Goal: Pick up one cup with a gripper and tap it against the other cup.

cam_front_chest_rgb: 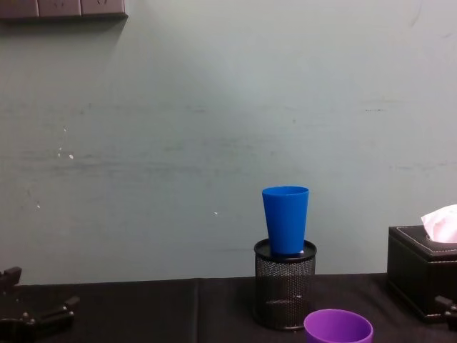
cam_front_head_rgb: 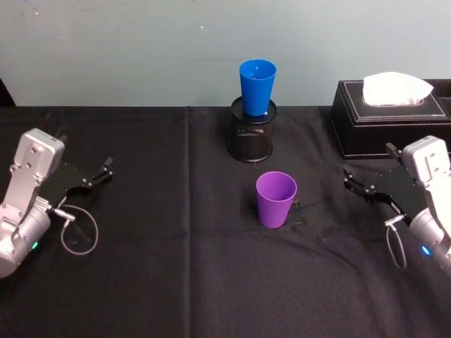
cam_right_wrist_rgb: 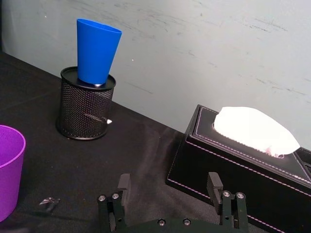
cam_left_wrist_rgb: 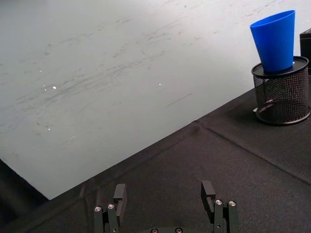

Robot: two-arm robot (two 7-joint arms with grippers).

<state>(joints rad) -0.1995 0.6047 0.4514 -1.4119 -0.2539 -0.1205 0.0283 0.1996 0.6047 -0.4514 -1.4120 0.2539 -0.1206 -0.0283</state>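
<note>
The grasp was not begun: the right hand (cam_front_head_rgb: 350, 177) and left hand (cam_front_head_rgb: 106, 169) were wide, empty. The purple cup (cam_front_head_rgb: 275, 199), left of the right hand, needed gripping next.

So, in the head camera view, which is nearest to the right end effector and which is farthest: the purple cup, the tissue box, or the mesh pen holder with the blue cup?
From the right end effector:
1. Tissue box, just beyond it, on the right.
2. Purple cup, to its left, mid-table.
3. Mesh pen holder, back centre, with the blue cup on top.
</note>
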